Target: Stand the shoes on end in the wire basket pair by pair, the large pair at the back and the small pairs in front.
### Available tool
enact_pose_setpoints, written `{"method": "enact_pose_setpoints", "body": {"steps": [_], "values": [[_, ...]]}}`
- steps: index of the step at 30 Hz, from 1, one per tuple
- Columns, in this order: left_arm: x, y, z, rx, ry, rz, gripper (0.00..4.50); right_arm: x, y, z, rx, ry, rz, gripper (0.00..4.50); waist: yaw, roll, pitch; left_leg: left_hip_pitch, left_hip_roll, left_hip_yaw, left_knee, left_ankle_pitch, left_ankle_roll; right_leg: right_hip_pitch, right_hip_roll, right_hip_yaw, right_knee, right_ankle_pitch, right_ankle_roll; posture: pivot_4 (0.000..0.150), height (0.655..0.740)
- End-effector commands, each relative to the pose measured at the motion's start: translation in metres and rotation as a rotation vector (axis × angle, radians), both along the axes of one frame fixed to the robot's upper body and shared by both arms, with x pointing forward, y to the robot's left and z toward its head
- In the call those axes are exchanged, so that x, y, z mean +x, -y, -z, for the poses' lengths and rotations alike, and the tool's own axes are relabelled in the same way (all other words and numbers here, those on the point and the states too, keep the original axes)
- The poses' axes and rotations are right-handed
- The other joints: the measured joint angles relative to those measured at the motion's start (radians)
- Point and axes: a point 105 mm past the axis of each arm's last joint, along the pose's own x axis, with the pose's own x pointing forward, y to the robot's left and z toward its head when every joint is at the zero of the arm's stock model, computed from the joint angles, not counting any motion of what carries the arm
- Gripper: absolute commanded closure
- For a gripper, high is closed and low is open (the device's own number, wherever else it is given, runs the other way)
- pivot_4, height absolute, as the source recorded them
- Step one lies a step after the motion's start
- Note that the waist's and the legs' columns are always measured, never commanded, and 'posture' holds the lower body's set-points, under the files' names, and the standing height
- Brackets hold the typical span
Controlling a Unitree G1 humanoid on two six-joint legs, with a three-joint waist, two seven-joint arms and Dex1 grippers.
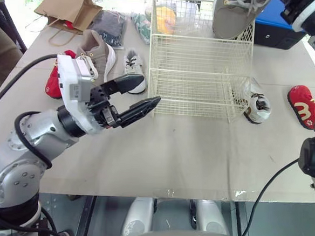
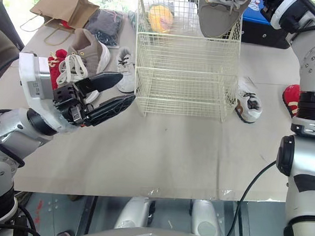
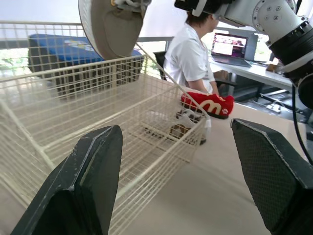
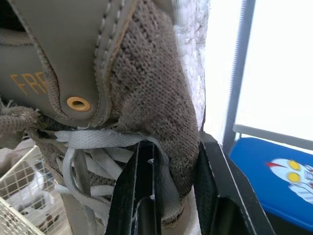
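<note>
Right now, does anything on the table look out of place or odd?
The pairs are split. One small white sneaker lies left of the cream wire basket, the other white sneaker at the basket's right front corner. The red slippers are likewise apart: one far left, one far right.

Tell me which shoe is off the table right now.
The large grey shoe clamped in the right gripper, hanging above the back of the wire basket. Every other shoe lies on the table.

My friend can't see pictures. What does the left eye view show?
A big grey shoe is held up over the back of the basket on a table. The left gripper hovers open beside it. More shoes lie on both sides.
</note>
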Motion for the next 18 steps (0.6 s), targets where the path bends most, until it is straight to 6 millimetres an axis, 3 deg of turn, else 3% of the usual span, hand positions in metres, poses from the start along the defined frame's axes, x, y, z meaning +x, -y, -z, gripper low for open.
{"method": "enact_pose_setpoints", "body": {"steps": [1, 5, 9, 14, 18], "values": [[-0.001, -0.001, -0.012, 0.001, 0.09, -0.029, 0.65, -0.001, -0.005, 0.027, -0.054, 0.024, -0.048, 4.37, 0.003, -0.003, -0.002, 0.0, 0.0, 0.0, 0.0, 0.0, 0.0, 0.0, 0.0, -0.001, 0.0, 0.0, 0.0, 0.15, 0.74], [0.002, 0.002, -0.011, -0.013, 0.093, -0.025, 0.65, 0.011, -0.004, 0.07, -0.051, -0.092, -0.069, 4.37, 0.002, -0.001, -0.001, 0.0, 0.0, 0.0, 0.001, 0.0, 0.0, 0.001, 0.0, 0.0, 0.001, 0.0, 0.0, 0.15, 0.74], [0.005, 0.002, -0.012, -0.017, 0.096, -0.028, 0.65, 0.017, 0.003, 0.096, -0.044, -0.174, -0.086, 2.37, 0.0, -0.002, -0.001, 0.001, 0.0, 0.0, 0.001, 0.0, 0.0, 0.001, 0.0, 0.0, 0.001, 0.0, 0.0, 0.15, 0.74], [0.01, -0.002, -0.01, -0.011, 0.087, -0.043, 0.65, 0.014, 0.015, 0.082, -0.069, -0.108, -0.043, 0.2, 0.008, -0.002, -0.002, 0.003, 0.0, -0.001, 0.003, 0.0, 0.0, 0.005, 0.0, -0.001, 0.001, 0.0, 0.0, 0.15, 0.74], [0.018, -0.01, -0.011, -0.015, 0.078, -0.09, 0.65, 0.002, 0.022, 0.062, -0.126, 0.012, 0.006, 0.03, 0.017, -0.001, -0.001, 0.004, -0.001, -0.002, 0.004, 0.0, 0.0, 0.007, 0.0, -0.002, 0.0, 0.0, 0.0, 0.15, 0.74]]}}
